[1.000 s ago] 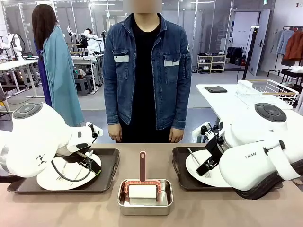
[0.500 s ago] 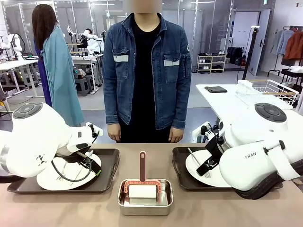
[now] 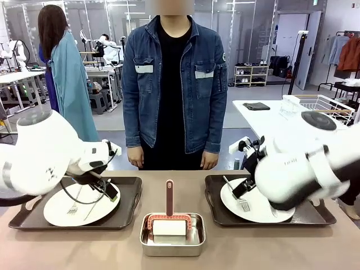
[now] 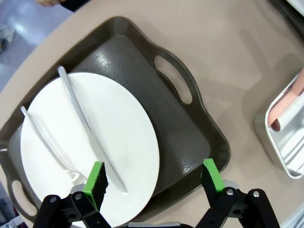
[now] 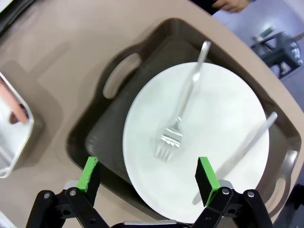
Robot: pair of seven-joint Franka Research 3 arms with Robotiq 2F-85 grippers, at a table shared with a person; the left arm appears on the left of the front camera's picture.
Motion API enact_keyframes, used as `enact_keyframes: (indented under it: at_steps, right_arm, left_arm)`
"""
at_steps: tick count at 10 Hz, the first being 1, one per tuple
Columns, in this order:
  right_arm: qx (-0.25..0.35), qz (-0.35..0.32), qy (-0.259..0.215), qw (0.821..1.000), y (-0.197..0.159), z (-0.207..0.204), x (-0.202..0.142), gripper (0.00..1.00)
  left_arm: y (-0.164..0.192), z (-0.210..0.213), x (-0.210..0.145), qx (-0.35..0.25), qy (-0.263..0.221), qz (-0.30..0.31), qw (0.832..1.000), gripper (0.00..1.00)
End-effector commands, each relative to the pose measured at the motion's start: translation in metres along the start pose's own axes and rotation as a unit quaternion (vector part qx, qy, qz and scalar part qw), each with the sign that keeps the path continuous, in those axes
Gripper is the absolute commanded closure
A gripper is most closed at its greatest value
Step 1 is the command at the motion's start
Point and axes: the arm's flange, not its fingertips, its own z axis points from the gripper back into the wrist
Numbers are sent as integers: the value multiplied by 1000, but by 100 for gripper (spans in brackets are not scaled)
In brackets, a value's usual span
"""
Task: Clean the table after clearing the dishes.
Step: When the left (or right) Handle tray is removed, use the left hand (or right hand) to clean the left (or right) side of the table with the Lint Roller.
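Presently poised over both trays, nothing lifted

Starting at the left: left gripper [image 4: 153, 179] hung above the left tray [image 4: 142, 80], fingers wide apart and empty, one pad over the left plate [image 4: 118, 128], the other over the tray's rim. Now rising away from the tray, with plate, left knife [image 4: 88, 130] and left fork [image 4: 45, 140] still lying on it. Cutlery laid loose across the plate, so likely to slide if tilted.

Centre: small steel pan [image 3: 145, 239] on the table [image 3: 253, 253] between the two trays, holding a red-handled wiping tool [image 3: 169, 202] with its handle propped toward the far side. Seemingly set within reach of either arm for the wiping step, and off the tabletop until needed. Behind it, a person [image 3: 174, 95] standing at the far edge, hands down, touching nothing.

Right: much the same picture mirrored. Right gripper [image 5: 147, 176] above the right tray [image 5: 95, 137], fingers spread and clamped on nothing, one pad over the right plate [image 5: 213, 142], the other near the tray's edge. Right fork [image 5: 183, 109] and right knife [image 5: 247, 142] lying apart on the plate.

Judged from this: clearing not yet begun, both sets of dishes resting on the tan tabletop, no wiping possible until carried off.
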Motion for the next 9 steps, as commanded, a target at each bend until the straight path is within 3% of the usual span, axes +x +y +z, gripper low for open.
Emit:
enact_keyframes:
  at_steps: [1,2,3,4,6,7,8,9]
  right_arm:
    - [110,-9,-11,994,-45,6,23,0]
    - [164,-20,-19,986,-62,9,30,0]
    - [200,-42,-31,978,-77,12,33,0]
    - [273,-70,-52,958,-95,16,34,0]
    - [383,-115,-94,912,-117,22,24,0]
    - [409,-145,-118,893,-124,24,15,0]
    - [435,-155,-137,876,-127,25,6,0]
    - [468,-180,-163,850,-133,28,-5,0]
  left_arm:
    - [31,17,16,-91,22,7,996,0]
    - [44,24,21,-115,22,6,993,0]
    - [57,28,24,-176,7,22,984,0]
    - [71,32,28,-263,-14,48,964,0]
    - [100,36,22,-392,-75,109,910,0]
    - [114,36,14,-460,-114,147,868,0]
    - [126,31,4,-502,-149,178,833,0]
    - [133,24,-7,-526,-167,200,810,0]
